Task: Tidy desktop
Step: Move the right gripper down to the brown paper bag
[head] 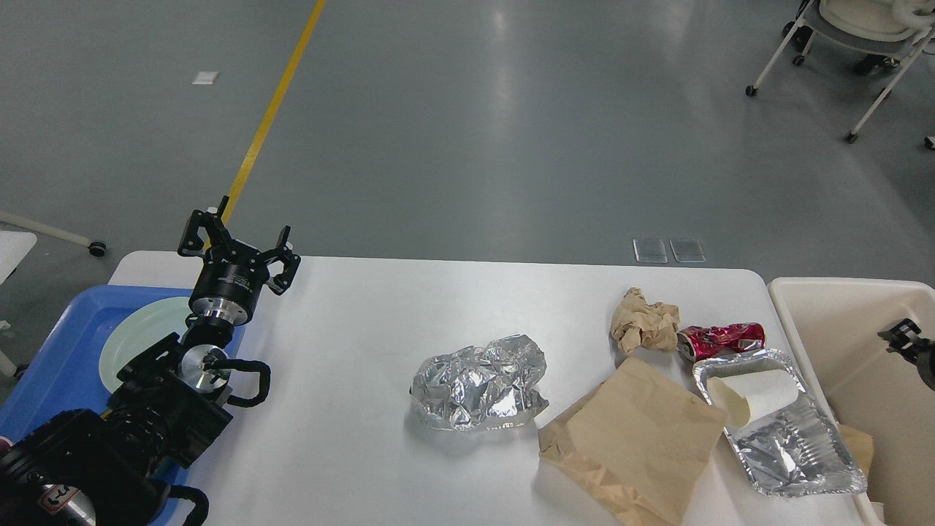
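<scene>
The white desktop (350, 446) carries litter. A crumpled foil sheet (478, 383) lies in the middle. A flat brown paper bag (632, 438), a crumpled brown paper ball (644, 323) and a crushed red can (719, 340) lie at the right. A foil tray (796, 456) holds a white paper cup (756, 398) on its side. My left gripper (237, 245) is open and empty, raised over the table's far left edge. My right gripper (902, 336) shows only partly at the right edge, over the beige bin, with nothing visible in it.
A beige plastic bin (818, 292) stands against the table's right end, with a bit of brown paper (858, 442) inside. A blue tray (58, 351) with a pale green plate (135, 343) sits at the left, under my left arm. Wheeled chairs stand far right.
</scene>
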### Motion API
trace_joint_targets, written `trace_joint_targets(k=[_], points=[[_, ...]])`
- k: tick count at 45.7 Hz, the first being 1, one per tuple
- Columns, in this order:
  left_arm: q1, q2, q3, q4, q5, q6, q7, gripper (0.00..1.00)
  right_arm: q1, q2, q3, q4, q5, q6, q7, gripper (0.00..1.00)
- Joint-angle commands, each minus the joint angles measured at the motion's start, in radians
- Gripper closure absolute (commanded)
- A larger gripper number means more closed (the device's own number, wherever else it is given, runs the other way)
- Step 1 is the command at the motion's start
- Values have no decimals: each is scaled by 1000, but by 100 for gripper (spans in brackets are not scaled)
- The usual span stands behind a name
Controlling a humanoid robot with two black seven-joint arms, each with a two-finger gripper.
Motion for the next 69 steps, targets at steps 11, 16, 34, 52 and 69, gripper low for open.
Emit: trace_joint_targets(k=[11,16,34,52,69], points=[[0,0,0,0,0,0,0,3,62,72,21,0,0,2,0,0],[0,0,0,0,0,0,0,3,106,101,21,4,-3,6,0,0],[1,0,0,2,0,0,0,3,488,129,-53,187,-135,305,-3,0],[2,0,0,0,0,0,0,3,1008,66,-100,805,-133,638,-5,0],[0,0,0,0,0,0,0,3,899,141,-154,850,-135,637,-6,0]])
